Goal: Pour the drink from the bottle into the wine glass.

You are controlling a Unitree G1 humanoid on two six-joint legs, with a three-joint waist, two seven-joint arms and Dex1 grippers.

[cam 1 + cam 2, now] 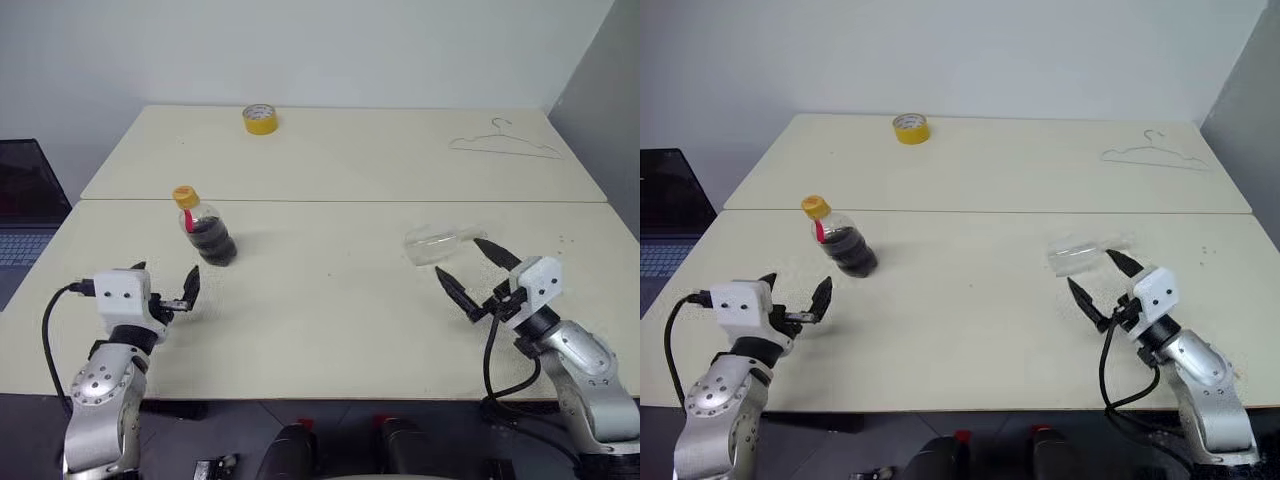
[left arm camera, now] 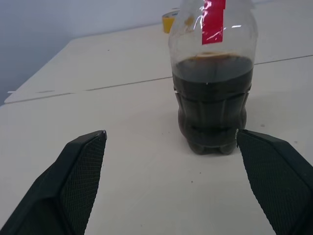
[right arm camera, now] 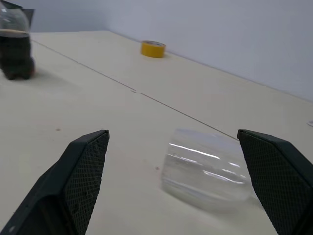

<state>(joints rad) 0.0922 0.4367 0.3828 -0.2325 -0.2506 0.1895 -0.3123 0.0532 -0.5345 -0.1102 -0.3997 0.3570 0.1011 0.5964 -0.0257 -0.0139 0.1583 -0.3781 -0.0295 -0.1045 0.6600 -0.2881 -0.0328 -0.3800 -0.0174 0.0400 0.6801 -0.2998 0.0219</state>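
Both two-fingered black hands, left hand (image 1: pixel 165 286) and right hand (image 1: pixel 468 270), hover spread apart, holding nothing. Just beyond the left stands the upright squat clear plastic bottle (image 1: pixel 207 234) of dark drink (image 2: pixel 212 105), yellow-capped, with a red label. Beyond the right, the clear wine glass (image 1: pixel 437 243) lies sideways on the cream table (image 1: pixel 330 310). Farthest sits a yellow tape roll (image 1: pixel 260 118).

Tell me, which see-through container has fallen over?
The clear stemmed wine glass lies on its side. The small clear plastic bottle of dark drink stands upright.
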